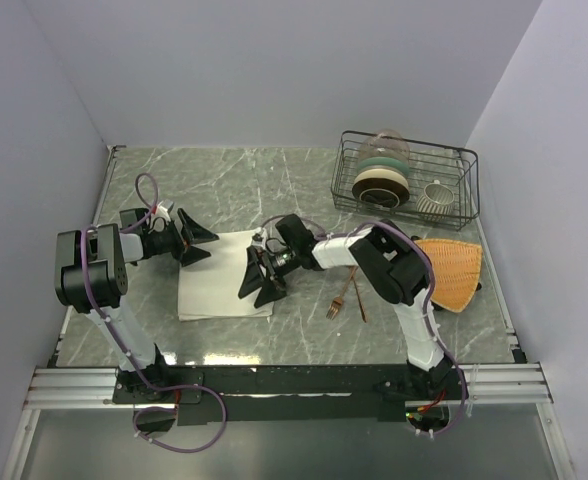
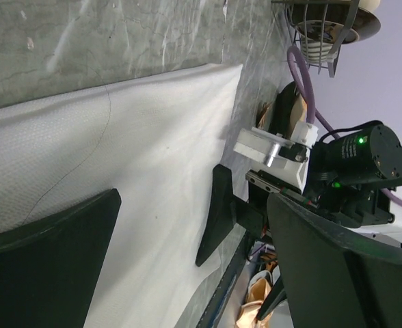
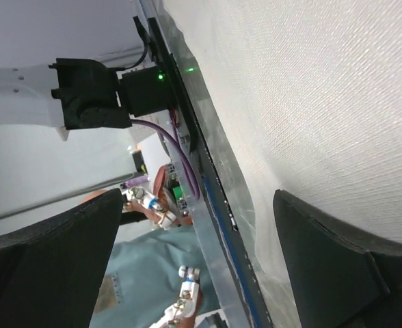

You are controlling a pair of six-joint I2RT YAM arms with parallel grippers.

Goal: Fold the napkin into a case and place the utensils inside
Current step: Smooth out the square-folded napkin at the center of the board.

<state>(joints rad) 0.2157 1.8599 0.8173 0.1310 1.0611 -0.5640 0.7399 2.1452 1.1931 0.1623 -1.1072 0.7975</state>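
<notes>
The cream-white napkin [image 1: 219,280] lies folded in layers as a broad rectangle on the marble table. My left gripper [image 1: 194,240] stands open at the napkin's far left corner, nothing between its fingers [image 2: 44,266]. My right gripper [image 1: 261,280] stands open over the napkin's right edge, also empty. The left wrist view shows the napkin [image 2: 139,150] and one right finger [image 2: 221,212] resting by its edge. In the right wrist view the napkin [image 3: 310,102] fills the upper right. The copper utensils, the fork [image 1: 340,297] and the spoon [image 1: 359,305], lie right of the napkin, beside the right arm.
An orange woven fan-shaped mat [image 1: 452,272] lies at the right. A black wire rack [image 1: 469,190] with bowls and a cup stands at the back right. White walls close in both sides. The table's metal front rail [image 3: 221,225] runs close to the napkin's near edge.
</notes>
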